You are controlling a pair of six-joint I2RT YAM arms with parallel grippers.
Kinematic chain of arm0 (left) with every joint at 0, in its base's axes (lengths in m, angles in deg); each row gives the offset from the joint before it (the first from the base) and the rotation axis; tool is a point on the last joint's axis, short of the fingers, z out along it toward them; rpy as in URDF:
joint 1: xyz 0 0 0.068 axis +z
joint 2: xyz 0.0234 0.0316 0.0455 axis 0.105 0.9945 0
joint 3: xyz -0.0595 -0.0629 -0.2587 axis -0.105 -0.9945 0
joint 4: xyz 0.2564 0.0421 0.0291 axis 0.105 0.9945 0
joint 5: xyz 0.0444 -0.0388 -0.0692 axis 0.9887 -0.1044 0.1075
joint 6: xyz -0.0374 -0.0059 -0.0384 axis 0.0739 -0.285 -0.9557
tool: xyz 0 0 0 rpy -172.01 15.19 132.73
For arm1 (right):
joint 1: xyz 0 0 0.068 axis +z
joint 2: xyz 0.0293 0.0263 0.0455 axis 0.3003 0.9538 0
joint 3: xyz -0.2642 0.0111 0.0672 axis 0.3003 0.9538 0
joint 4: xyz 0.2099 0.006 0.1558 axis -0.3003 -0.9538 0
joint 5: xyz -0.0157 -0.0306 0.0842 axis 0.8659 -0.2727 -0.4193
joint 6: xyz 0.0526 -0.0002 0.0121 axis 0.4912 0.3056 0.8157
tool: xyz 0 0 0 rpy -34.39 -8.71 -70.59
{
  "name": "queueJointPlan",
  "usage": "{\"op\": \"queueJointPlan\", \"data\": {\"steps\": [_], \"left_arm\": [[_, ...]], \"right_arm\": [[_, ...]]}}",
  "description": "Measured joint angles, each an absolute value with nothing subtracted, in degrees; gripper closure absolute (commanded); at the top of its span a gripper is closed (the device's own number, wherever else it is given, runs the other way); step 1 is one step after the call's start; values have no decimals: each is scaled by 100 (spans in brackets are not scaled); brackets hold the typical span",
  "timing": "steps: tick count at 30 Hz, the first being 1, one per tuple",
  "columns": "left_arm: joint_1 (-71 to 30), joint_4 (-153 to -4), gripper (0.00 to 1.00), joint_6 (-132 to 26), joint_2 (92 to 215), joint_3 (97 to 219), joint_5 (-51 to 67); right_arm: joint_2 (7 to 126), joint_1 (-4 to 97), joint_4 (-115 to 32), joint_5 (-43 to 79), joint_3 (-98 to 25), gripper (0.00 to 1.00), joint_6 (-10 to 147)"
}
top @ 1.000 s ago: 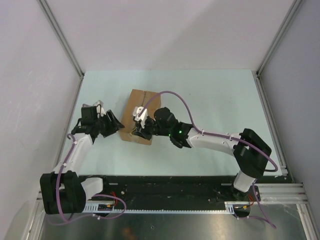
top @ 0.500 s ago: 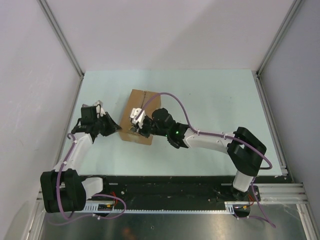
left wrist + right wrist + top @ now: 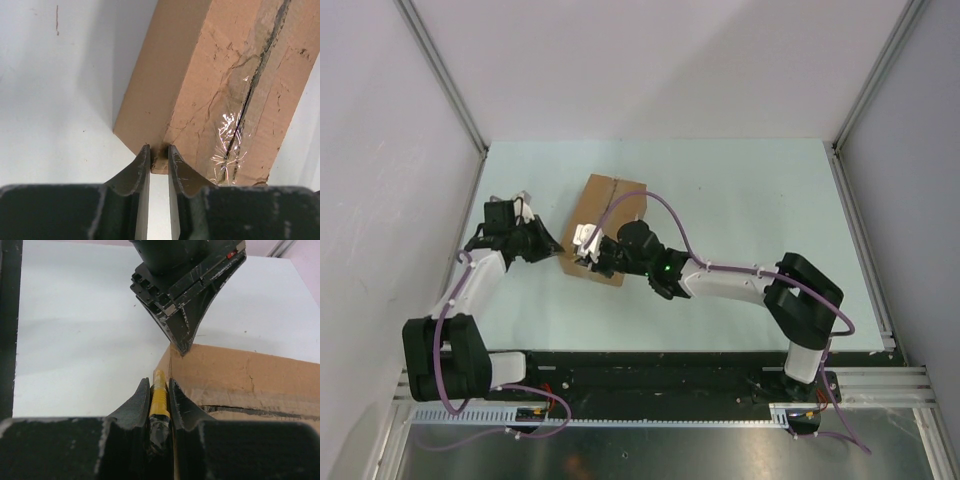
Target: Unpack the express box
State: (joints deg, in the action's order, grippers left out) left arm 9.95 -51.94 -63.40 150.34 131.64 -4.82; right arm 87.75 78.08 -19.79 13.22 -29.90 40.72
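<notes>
The express box (image 3: 610,205), a brown carton, lies flat on the pale table, its taped centre seam (image 3: 252,95) cracked and dark. My left gripper (image 3: 554,254) is at the box's near-left corner, and in the left wrist view it (image 3: 159,149) is shut on that cardboard corner. My right gripper (image 3: 587,251) hovers over the box's near end, shut on a yellow ribbed knife (image 3: 159,392) whose tip points at the box's corner edge (image 3: 169,360). In the right wrist view the left gripper's black fingers (image 3: 182,335) touch the same corner from the far side.
White walls and aluminium posts (image 3: 445,75) enclose the table on three sides. A black rail (image 3: 650,370) runs along the near edge by the arm bases. The right arm's purple cable (image 3: 670,215) loops over the box.
My left gripper's jaws have shut onto the box's corner. The right arm has slid left along the box's near end with the knife in it.
</notes>
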Motion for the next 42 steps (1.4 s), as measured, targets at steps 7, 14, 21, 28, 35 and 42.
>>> {"op": "queueJointPlan", "data": {"steps": [7,14,21,28,35,42], "left_arm": [[995,-5192,100,-6132,15382,13444,-552],[995,-5196,100,-6058,15441,13490,-567],[995,-5196,100,-6041,15449,13492,-572],[995,-5196,100,-6043,15449,13492,-572],[995,-5196,100,-6043,15449,13492,-569],[995,-5196,100,-6043,15449,13492,-569]], "right_arm": [[9055,7818,-1729,1495,-3067,100,3867],[9134,7812,-1559,1676,-3075,100,3709],[9134,7812,-1478,1763,-3126,100,3629],[9145,7812,-1511,1763,-3150,100,3609],[9147,7812,-1581,1763,-3150,100,3611],[9153,7812,-1618,1763,-3150,100,3611]]}}
